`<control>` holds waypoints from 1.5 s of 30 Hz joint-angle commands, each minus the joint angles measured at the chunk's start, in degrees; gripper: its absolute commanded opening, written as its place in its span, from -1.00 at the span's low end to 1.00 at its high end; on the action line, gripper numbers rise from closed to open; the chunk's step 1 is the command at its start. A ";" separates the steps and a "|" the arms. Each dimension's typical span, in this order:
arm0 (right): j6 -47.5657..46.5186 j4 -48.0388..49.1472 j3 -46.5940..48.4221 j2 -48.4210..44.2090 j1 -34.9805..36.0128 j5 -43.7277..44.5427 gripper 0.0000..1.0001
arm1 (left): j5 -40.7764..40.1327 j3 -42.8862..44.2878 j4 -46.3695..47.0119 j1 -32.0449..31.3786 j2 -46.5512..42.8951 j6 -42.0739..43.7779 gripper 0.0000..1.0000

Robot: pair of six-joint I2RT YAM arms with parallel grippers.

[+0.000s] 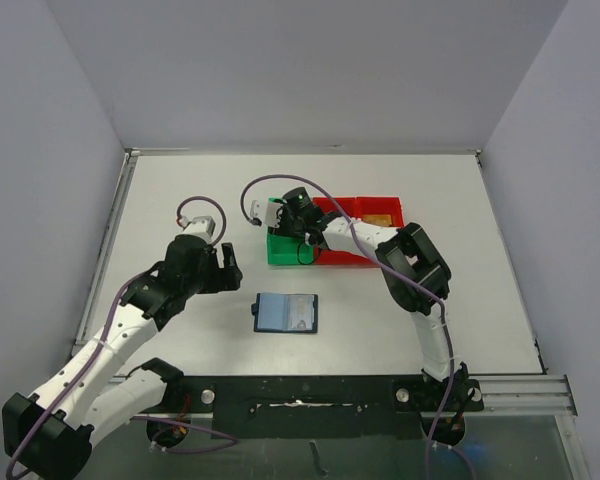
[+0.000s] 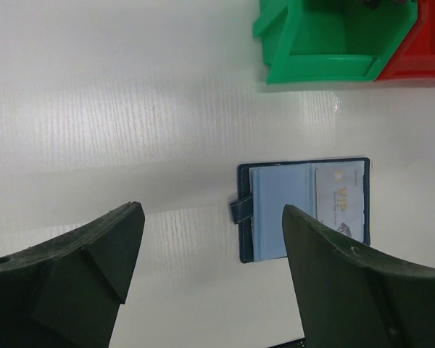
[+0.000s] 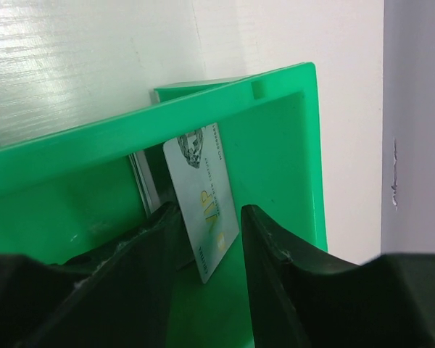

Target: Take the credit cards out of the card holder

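Observation:
The card holder (image 1: 280,313) (image 2: 290,206) lies open on the table, dark navy with light blue pockets. A silver-grey credit card (image 2: 341,199) sits in its right pocket. My left gripper (image 1: 230,268) (image 2: 212,212) hovers open to the left of the holder, nothing between its fingers. My right gripper (image 1: 292,230) (image 3: 210,212) reaches into the green bin (image 3: 275,145). Its jaws stand apart around a silver-grey credit card (image 3: 196,181) that leans on edge against the bin wall, with a gap at the right finger. Edges of another card (image 3: 141,181) show behind it.
The green bin (image 1: 278,255) (image 2: 326,43) and a red bin (image 1: 365,208) (image 2: 428,51) stand side by side behind the holder. A gold-tan card (image 1: 378,217) lies in the red bin. Grey walls enclose the table on three sides.

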 commanded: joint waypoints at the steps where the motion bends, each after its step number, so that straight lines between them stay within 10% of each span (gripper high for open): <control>1: 1.95 0.70 0.65 -3.31 -0.64 -1.79 -0.20 | 1.39 0.69 2.48 0.24 0.45 0.72 0.54; 31: 10.99 -1.40 4.87 -3.87 -2.07 -4.99 -0.05 | 3.70 1.10 2.33 0.24 3.02 0.52 0.54; 45: 72.73 0.35 -20.82 -34.56 -1.34 3.77 0.08 | 12.75 -0.26 4.95 0.32 2.16 -1.20 0.52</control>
